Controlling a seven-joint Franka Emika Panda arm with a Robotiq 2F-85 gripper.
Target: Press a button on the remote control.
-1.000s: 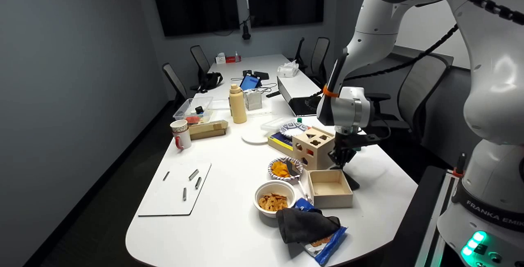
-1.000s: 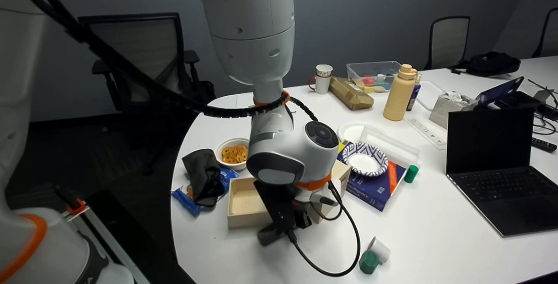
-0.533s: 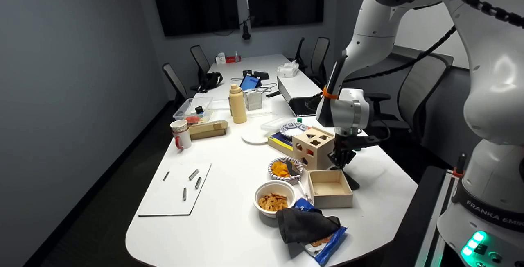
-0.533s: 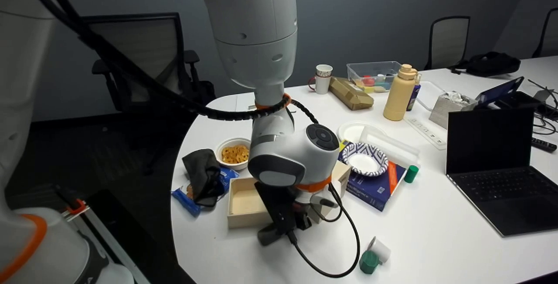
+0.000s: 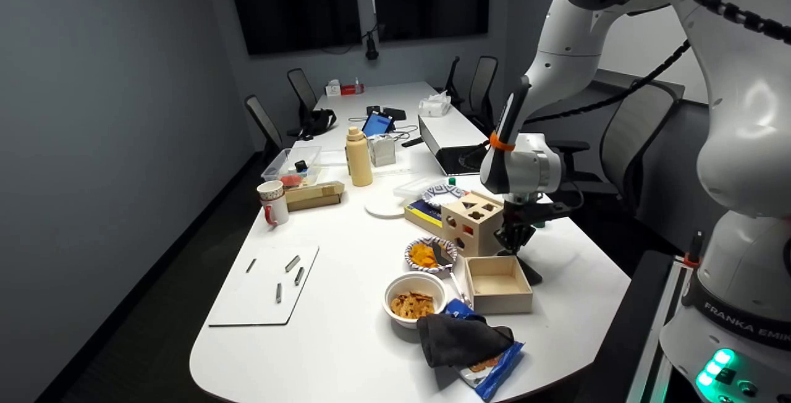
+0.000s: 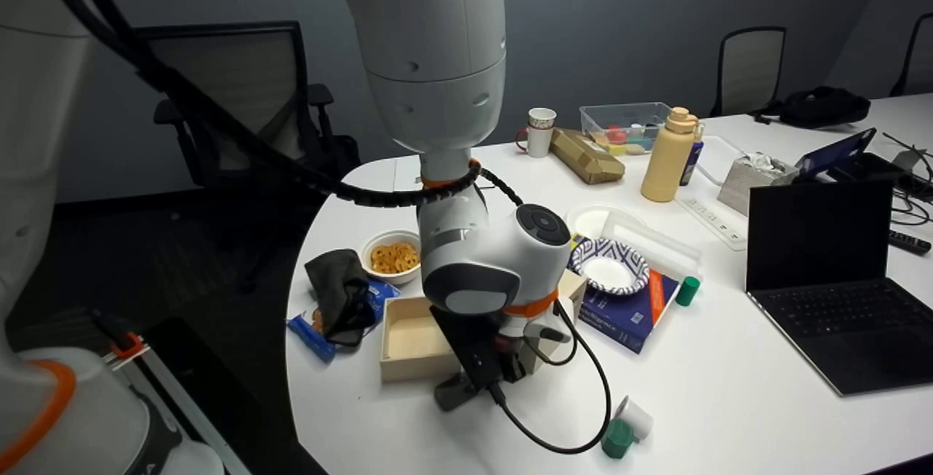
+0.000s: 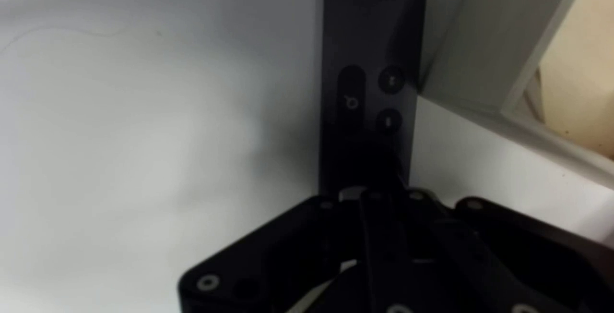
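- The white table (image 5: 346, 335) carries all below.
- The open wooden box (image 7: 503, 30) sits at 2 o'clock in the wrist view.
- The end effector (image 7: 391, 195), fingers drawn together and gripping nothing, hides the 6 o'clock end of the remote control (image 7: 371, 39); contact cannot be told.
- The remote control lies flat, buttons (image 7: 392, 80) up, just beside the box's 9 o'clock side.

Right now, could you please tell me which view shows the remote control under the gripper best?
The wrist view, since it shows the black remote control from above with several buttons, though the gripper hides its near end. Both exterior views show only its dark far end beside the open wooden box, no button discernible.
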